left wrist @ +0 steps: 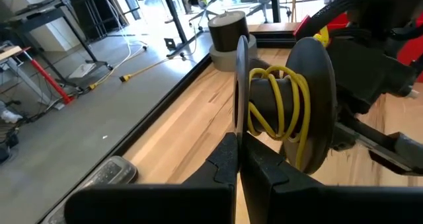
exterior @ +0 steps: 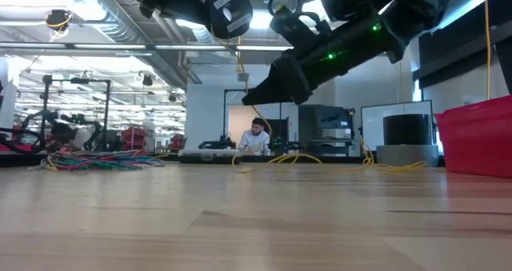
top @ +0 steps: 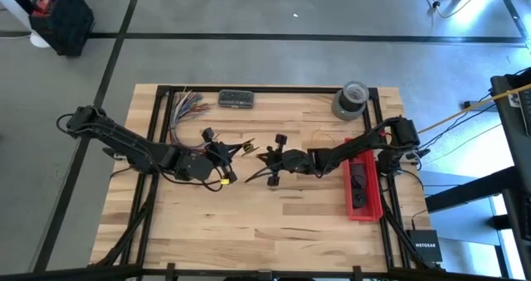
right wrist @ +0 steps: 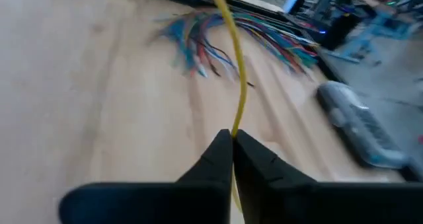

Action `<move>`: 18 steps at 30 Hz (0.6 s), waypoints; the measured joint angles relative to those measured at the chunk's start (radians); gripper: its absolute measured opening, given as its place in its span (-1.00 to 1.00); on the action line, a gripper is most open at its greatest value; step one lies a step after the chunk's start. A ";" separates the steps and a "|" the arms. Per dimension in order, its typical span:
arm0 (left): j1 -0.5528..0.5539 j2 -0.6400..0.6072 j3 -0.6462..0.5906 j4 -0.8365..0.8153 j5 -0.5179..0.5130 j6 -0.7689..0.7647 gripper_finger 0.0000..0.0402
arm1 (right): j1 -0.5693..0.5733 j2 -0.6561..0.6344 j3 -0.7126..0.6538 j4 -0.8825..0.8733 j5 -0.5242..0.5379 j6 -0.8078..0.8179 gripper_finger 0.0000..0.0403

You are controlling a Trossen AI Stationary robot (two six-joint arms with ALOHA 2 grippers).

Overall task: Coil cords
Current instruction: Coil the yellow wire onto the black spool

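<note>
A dark spool [left wrist: 317,85] with two round flanges carries several turns of yellow cord [left wrist: 281,98] on its hub. My left gripper [left wrist: 238,151] is shut on this spool, above the middle of the table [top: 228,152]. Close to its right, my right gripper [right wrist: 232,135] is shut on a free run of the same yellow cord [right wrist: 236,72]. In the high view the right gripper [top: 264,158] points toward the spool. More yellow cord [exterior: 300,157] lies on the far part of the table. My left gripper pinches the thin near flange [left wrist: 240,92] of the spool at its rim, between the two fingers. The spool is lifted clear of the table, with its axis roughly level. My right gripper pinches the yellow cord [right wrist: 234,121] between its two fingertips, a single strand. The fingertips lie across the cord, which runs up from them to the spool on one side and hangs down on the other.
A bundle of multicoloured wires [top: 184,107] lies at the far left, with a grey flat device [top: 236,99] beside it. A grey tape roll [top: 350,99] stands at the far right. A red bin [top: 362,186] sits along the right side.
</note>
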State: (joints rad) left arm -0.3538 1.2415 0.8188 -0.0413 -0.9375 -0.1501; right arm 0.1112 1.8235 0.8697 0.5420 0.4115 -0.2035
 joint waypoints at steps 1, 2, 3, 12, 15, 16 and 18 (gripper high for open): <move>0.000 0.000 0.000 -0.001 0.000 0.000 -1.00 | 0.001 -0.005 0.000 -0.022 0.031 -0.013 -0.95; 0.000 0.000 0.000 -0.003 0.000 0.000 -1.00 | 0.007 -0.012 0.000 -0.049 0.073 -0.022 -0.93; -0.003 0.000 0.000 -0.006 0.005 0.000 -1.00 | 0.013 -0.024 0.000 -0.075 0.120 -0.035 -0.91; 0.002 0.002 0.000 -0.071 0.079 0.006 -1.00 | 0.056 -0.258 0.000 -0.329 0.483 -0.162 -0.95; 0.018 0.010 0.000 -0.088 0.094 -0.005 -1.00 | 0.053 -0.324 0.001 -0.317 0.419 -0.112 -0.96; 0.026 0.015 0.000 -0.086 0.097 -0.005 -1.00 | 0.052 -0.341 0.001 -0.308 0.373 -0.083 -0.97; 0.044 0.029 0.000 -0.079 0.103 -0.011 -1.00 | 0.052 -0.364 0.001 -0.291 0.275 -0.007 -0.98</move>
State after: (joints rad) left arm -0.3098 1.2709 0.8185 -0.1208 -0.8345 -0.1607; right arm 0.1629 1.4599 0.8703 0.2511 0.6863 -0.2107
